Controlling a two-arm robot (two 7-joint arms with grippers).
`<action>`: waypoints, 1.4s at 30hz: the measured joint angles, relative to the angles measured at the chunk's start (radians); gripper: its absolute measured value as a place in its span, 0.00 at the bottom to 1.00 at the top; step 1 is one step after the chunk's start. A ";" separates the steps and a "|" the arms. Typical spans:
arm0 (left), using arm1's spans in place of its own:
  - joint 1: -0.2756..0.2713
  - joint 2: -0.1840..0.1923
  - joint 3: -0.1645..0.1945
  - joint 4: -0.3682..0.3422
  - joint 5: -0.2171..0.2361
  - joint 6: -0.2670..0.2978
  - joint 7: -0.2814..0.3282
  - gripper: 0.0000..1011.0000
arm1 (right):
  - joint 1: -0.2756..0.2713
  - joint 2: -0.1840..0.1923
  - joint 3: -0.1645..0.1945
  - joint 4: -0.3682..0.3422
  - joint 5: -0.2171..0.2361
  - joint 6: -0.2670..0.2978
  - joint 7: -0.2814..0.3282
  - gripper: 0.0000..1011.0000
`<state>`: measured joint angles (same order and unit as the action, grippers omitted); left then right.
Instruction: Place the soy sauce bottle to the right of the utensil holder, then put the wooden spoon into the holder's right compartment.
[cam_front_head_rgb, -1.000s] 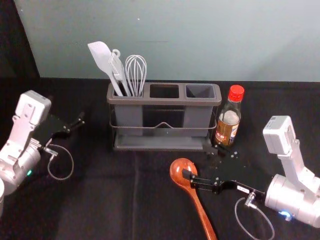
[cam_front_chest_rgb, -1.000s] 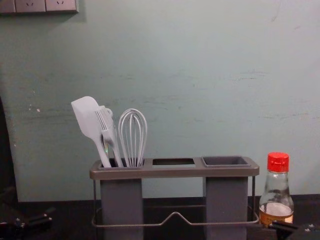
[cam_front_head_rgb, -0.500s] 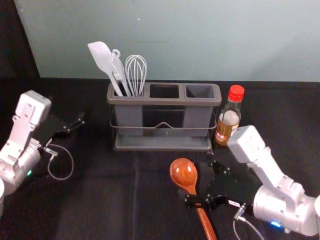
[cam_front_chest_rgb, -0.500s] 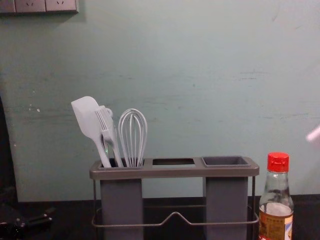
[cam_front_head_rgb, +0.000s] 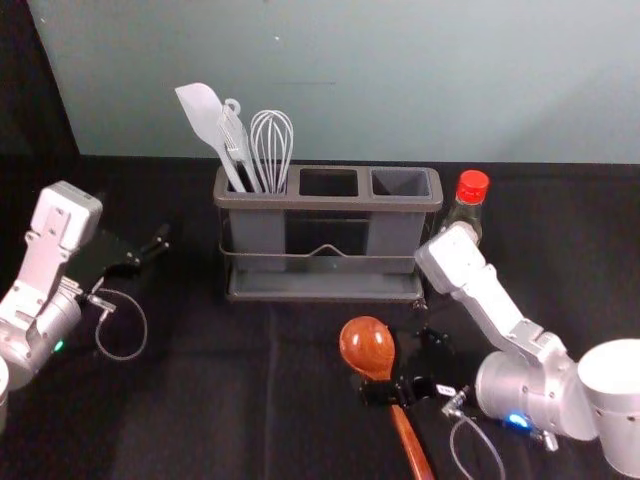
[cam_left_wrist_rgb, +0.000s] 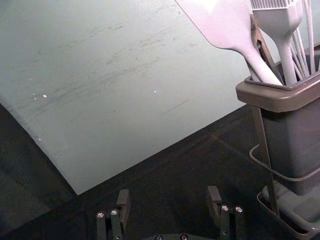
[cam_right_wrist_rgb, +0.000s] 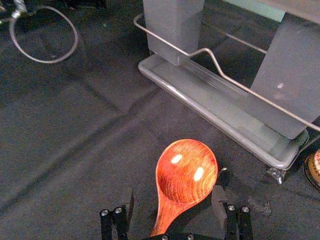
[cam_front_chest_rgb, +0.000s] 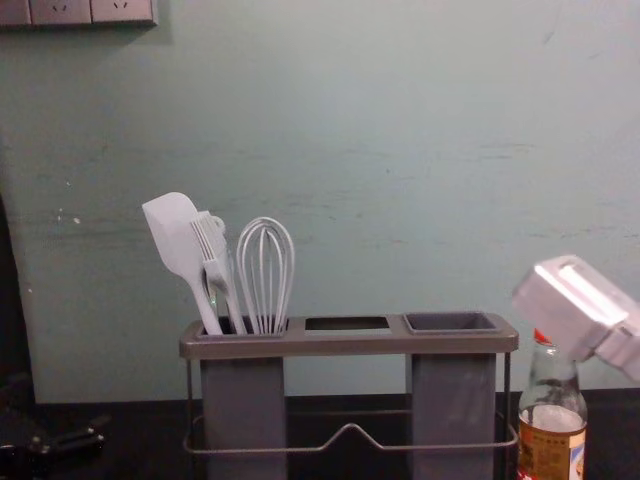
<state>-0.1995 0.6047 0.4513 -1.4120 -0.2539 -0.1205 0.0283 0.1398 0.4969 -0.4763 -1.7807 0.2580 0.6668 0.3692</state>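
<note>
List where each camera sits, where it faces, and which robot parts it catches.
Head: on top, facing forward and down over utensil holder and wooden spoon; left arm and right arm show.
Chest: lower, facing the holder's front; both arms partly show.
Left wrist: faces the holder's left end past left gripper, jaws open.
Right wrist: faces the spoon past right gripper, jaws open.
Head and chest share the soy sauce bottle.

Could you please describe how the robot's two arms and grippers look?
The left arm and right arm are silvery white with boxy housings, a green light and blue light respectively. The left gripper and right gripper are black, with silvery screws by the fingers and thin pale cables.
</note>
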 joint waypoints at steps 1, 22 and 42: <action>0.000 0.000 0.000 0.000 0.000 0.000 0.000 0.99 | 0.006 -0.004 -0.003 0.004 -0.005 0.007 -0.002 0.99; 0.000 0.000 0.000 0.000 0.000 0.000 0.000 0.99 | 0.053 -0.099 -0.009 0.053 -0.089 0.035 -0.033 0.99; 0.000 0.000 0.000 0.000 0.000 0.000 0.000 0.99 | 0.062 -0.144 -0.005 0.112 -0.145 0.012 -0.013 0.99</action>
<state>-0.1995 0.6047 0.4514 -1.4120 -0.2539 -0.1205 0.0283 0.2018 0.3534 -0.4818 -1.6688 0.1129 0.6791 0.3563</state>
